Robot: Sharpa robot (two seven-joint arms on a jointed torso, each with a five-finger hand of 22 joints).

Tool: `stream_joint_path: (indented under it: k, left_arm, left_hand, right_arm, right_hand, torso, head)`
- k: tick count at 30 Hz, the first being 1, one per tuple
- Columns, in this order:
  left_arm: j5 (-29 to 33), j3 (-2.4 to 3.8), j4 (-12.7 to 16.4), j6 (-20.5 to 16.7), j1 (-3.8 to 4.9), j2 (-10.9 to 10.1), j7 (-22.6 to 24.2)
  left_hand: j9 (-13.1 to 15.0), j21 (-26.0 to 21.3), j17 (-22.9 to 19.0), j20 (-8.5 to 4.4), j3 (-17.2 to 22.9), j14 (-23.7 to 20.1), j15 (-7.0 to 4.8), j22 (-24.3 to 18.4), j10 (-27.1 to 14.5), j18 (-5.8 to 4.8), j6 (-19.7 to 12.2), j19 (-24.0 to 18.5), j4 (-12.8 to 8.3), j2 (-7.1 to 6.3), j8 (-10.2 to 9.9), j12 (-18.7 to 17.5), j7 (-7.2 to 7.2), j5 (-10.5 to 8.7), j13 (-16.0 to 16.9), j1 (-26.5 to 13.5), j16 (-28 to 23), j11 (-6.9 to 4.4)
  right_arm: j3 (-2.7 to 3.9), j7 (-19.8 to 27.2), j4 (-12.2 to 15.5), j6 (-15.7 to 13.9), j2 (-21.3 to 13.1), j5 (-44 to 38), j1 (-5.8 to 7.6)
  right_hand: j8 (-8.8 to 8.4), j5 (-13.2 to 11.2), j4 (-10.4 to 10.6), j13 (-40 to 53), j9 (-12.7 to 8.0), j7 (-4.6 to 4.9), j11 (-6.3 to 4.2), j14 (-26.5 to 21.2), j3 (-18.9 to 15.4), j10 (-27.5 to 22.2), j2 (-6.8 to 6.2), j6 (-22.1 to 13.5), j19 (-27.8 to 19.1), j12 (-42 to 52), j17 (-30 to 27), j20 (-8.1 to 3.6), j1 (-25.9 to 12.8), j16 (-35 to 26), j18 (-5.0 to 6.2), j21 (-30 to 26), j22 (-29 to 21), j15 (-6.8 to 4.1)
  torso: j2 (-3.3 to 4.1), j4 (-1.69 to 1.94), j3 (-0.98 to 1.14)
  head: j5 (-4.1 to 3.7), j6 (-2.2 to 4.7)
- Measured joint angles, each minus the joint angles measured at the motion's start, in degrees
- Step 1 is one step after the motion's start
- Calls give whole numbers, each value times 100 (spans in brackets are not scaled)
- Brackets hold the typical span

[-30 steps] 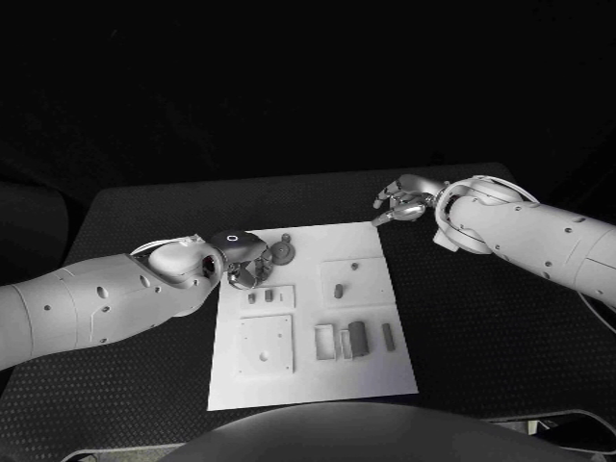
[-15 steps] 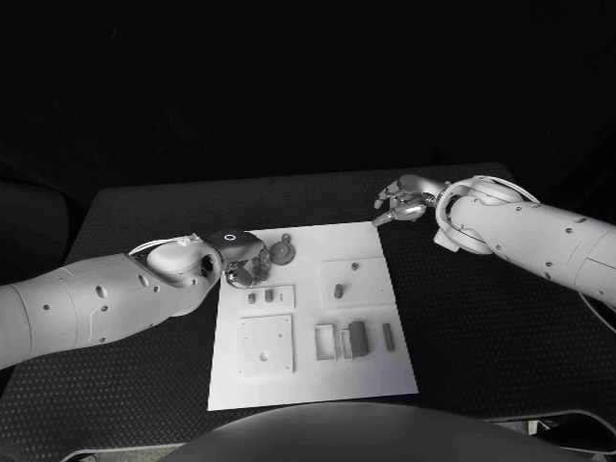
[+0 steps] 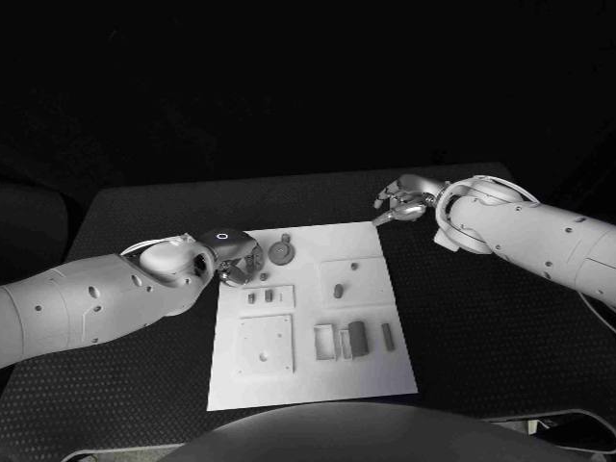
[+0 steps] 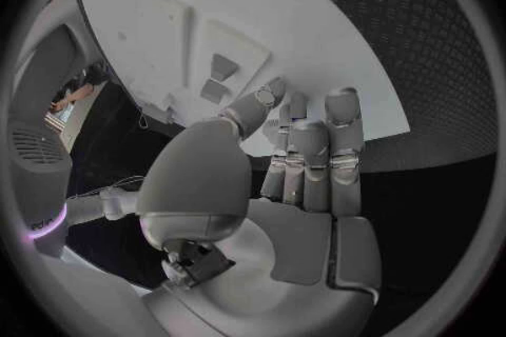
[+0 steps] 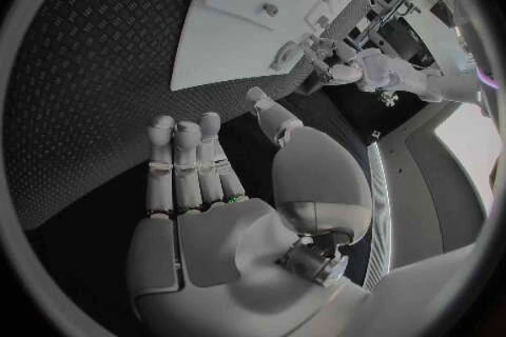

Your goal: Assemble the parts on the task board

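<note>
White task board (image 3: 308, 318) has loose parts (image 3: 352, 339) left; my left robot hand (image 3: 239, 262) and right robot hand (image 3: 402, 204) are empty, fingers apart.

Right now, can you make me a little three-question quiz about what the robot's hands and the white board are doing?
1. True or false: the right hand rests on top of the task board.
2. Which hand is at the board's far left corner, beside the round part? A) left hand B) right hand
3. Fill in: in the right wrist view, the right hand's fingers hold ____.

Key: 1. False, it hovers off the board's far right corner, above the black table. 2. A. 3. Nothing.
</note>
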Motion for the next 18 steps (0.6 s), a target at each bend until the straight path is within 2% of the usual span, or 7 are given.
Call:
stream_joint_path:
  k: [1, 4, 6, 8, 10, 14, 18]
  left_arm:
    - [9, 2, 11, -11, 0, -45, 0]
    - [64, 48, 64, -51, 17, -233, 0]
    - [132, 126, 68, -66, 68, -316, 0]
    - [227, 178, 69, -92, 175, -374, 0]
    - [363, 226, 65, -117, 233, -415, 5]
    - [972, 436, 16, -176, 258, -501, 36]
    - [1674, 519, 14, -287, 260, -570, 109]
  left_hand:
    - [0, 0, -6, 0, 0, 0, 0, 0, 0, 0, -100, 0, 0, -5, 0, 0, 76, 0, 10, 5, 0, 0]
    - [3, 0, -6, 22, 0, 0, 0, 0, 0, 1, -122, 22, 0, -5, 0, 0, 83, 0, 29, 5, 0, 0]
    - [12, 0, -10, 22, 0, 1, 0, 0, 1, 1, -122, 21, 0, -5, 0, 0, 86, 0, 42, 5, 0, 0]
    - [26, 0, -12, 22, 0, 1, 0, 0, 1, 1, -101, 21, 0, -5, 0, 0, 109, 0, 64, 5, 0, 0]
    - [49, -71, -31, 53, 30, -27, 27, 0, 1, 1, -88, -9, 9, -5, 31, 0, 115, 0, 92, 5, -49, 0]
    - [87, -390, -192, 151, 121, -316, 147, -85, 3, 5, -13, -361, 14, -16, 52, 0, 144, 0, 168, -5, -412, 84]
    - [121, -714, -354, 226, 136, -608, 130, -268, 10, 45, 10, -637, 26, -43, 79, 0, 164, 0, 244, -189, -802, 131]
  right_arm:
    - [0, 1, 13, -11, -6, 0, 0]
    - [0, 7, 122, -67, -60, 0, 0]
    - [0, 25, 194, -106, -88, 0, 0]
    - [0, 60, 246, -157, -102, 0, -2]
    - [0, 102, 296, -219, -114, 0, -8]
    - [0, 215, 463, -383, -181, 2, -21]
    - [0, 326, 751, -552, -359, 2, -95]
  right_hand:
    - [0, 0, 0, 0, 0, 0, 0, 0, 0, 0, 0, 0, 0, 0, 0, 0, 0, 0, 0, 0, 0, 0]
    - [0, 0, 0, -7, 0, 0, 0, 0, 0, 0, 1, 0, 14, 0, -5, -12, 1, 0, 0, 0, 0, 0]
    - [0, 0, -26, -7, 0, 0, 0, -1, 26, 0, 33, -1, 25, 20, -6, -23, 33, 0, 0, 0, 1, 0]
    - [0, 0, -32, -9, 0, 0, 0, -1, 32, 0, 39, -1, 26, 23, -6, -23, 39, 0, 0, 0, 1, 1]
    - [0, 0, -73, -14, 0, -1, 0, -1, 16, 0, 8, -1, 26, 23, -6, -23, 69, 0, 0, 0, 1, 1]
    - [32, 0, -152, -21, -5, -1, -21, 11, 28, -21, -69, -1, 26, 23, -13, -23, 147, 0, 0, 0, 1, -11]
    - [53, 0, -240, -23, 1, 5, -21, 30, 66, -21, -39, 4, 28, 23, -12, -20, 277, 0, 0, 0, 1, -29]
  torso:
    - [0, 0, -1]
    - [0, 0, -3]
    - [-1, 0, -3]
    - [-1, -1, -2]
    - [-1, -1, 1]
    - [-1, -2, 4]
    - [-2, -4, 7]
  head:
    - [0, 0]
    - [-4, 0]
    - [-9, 0]
    - [-10, 0]
    - [-7, 0]
    - [-4, 0]
    - [-3, 0]
